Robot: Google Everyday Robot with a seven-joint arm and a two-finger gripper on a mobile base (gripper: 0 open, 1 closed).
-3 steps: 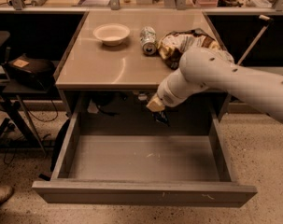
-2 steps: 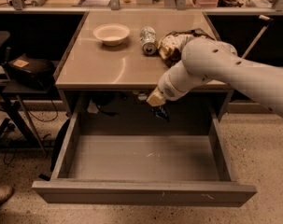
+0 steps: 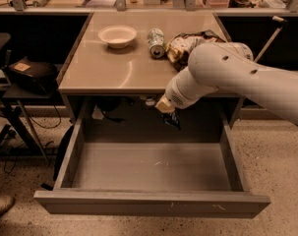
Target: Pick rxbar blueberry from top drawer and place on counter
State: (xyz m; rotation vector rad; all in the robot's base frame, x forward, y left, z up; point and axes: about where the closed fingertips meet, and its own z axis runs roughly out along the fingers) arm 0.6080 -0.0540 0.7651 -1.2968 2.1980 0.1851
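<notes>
The top drawer (image 3: pixel 153 203) is pulled wide open and its grey floor lies bare. My gripper (image 3: pixel 171 120) hangs at the back of the drawer, just under the front edge of the counter (image 3: pixel 114 75). It points down and holds a small dark bluish thing, the rxbar blueberry (image 3: pixel 173 123), which is mostly hidden by the fingers and the shadow. My white arm comes in from the right, across the counter's right front corner.
On the counter stand a white bowl (image 3: pixel 117 35), a can on its side (image 3: pixel 156 43) and a brown-and-white chip bag (image 3: pixel 185 44), partly behind my arm. A dark bag (image 3: pixel 30 73) sits on a stand to the left. Cables hang under the counter.
My arm has lifted slightly and drawn back toward the counter edge. The gripper stays near the back of the drawer with the dark bar in it.
</notes>
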